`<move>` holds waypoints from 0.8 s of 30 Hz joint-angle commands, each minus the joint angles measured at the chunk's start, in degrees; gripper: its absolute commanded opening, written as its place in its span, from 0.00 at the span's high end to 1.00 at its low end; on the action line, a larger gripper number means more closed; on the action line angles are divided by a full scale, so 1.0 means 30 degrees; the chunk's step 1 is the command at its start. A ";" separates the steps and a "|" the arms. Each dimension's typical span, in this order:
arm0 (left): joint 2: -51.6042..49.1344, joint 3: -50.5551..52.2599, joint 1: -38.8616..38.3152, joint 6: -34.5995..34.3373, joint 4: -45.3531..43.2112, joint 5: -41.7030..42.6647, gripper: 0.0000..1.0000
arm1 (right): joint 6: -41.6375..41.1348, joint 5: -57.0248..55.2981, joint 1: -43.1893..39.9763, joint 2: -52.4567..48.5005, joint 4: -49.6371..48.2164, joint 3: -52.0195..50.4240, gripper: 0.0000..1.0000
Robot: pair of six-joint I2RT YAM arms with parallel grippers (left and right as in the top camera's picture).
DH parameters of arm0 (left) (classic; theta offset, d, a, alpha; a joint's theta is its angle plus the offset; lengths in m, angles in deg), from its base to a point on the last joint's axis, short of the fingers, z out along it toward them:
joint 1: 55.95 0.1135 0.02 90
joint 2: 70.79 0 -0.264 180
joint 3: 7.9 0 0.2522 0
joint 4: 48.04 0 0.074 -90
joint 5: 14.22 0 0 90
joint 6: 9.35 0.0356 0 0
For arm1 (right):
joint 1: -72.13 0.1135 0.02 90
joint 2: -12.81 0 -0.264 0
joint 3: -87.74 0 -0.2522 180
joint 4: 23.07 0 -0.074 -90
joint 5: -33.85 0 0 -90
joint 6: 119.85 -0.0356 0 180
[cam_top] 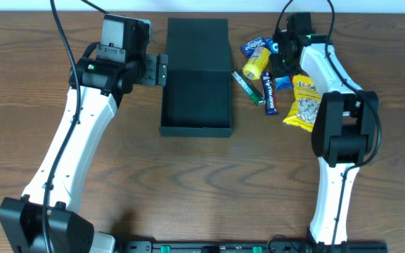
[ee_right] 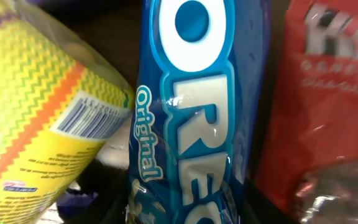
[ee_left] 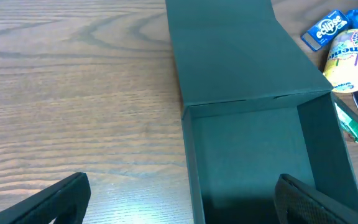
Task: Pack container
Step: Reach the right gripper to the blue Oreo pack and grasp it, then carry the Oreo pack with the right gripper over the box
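Note:
The container [cam_top: 196, 105] is a dark open box in the middle of the table, its lid flap [cam_top: 198, 42] folded back flat. Nothing shows inside it [ee_left: 247, 149]. My left gripper [cam_top: 162, 69] stands wide open at the box's left wall, and in the left wrist view that wall runs between the spread fingers [ee_left: 182, 202]. My right gripper [cam_top: 281, 60] is down in the snack pile right of the box. The right wrist view shows it [ee_right: 185, 211] shut on a blue Oreo packet [ee_right: 191, 124], with a dark finger against each side.
Loose snacks lie right of the box: a yellow tube [cam_top: 256, 62], a blue Eclipse pack [cam_top: 253, 46], a green pack [cam_top: 243, 83], a Dairy Milk bar [cam_top: 269, 95] and a yellow bag [cam_top: 302, 105]. A red packet [ee_right: 328, 99] lies beside the Oreo.

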 commanded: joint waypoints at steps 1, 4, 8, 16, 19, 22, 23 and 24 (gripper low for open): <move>-0.0204 -0.0189 0.0131 -0.0051 0.0007 -0.0073 0.05 | -0.0437 0.0080 0.0117 0.1778 -0.0087 0.1450 0.78; -0.0204 -0.0189 0.0131 -0.0044 0.0007 -0.0080 0.05 | -0.0437 0.0073 0.0117 0.2637 -0.0080 0.2237 0.84; -0.0204 -0.0189 0.0211 0.0576 0.0015 -0.0124 0.05 | -0.0386 0.0095 0.0124 0.4248 -0.0102 0.2834 0.99; -0.0197 -0.0189 0.2455 0.1195 0.0051 -0.0503 0.05 | 0.2820 0.4656 0.0772 0.6149 0.1559 0.2834 0.99; -0.0197 -0.0189 0.3730 0.2004 0.0175 0.0066 0.05 | 0.2943 0.6339 0.1231 0.6207 0.2368 0.2834 0.99; -0.0197 -0.0189 0.4881 0.3453 0.0539 0.1115 0.05 | 0.2958 0.7919 0.1676 0.6200 0.3330 0.2790 0.99; -0.0197 -0.0189 0.5187 0.3541 0.0605 0.1151 0.05 | 0.3286 0.8408 0.1821 0.6200 0.3621 0.2790 0.99; -0.0197 -0.0189 0.5450 0.3563 0.0656 0.1151 0.05 | 0.4233 0.9165 0.1974 0.6200 0.3963 0.2790 0.99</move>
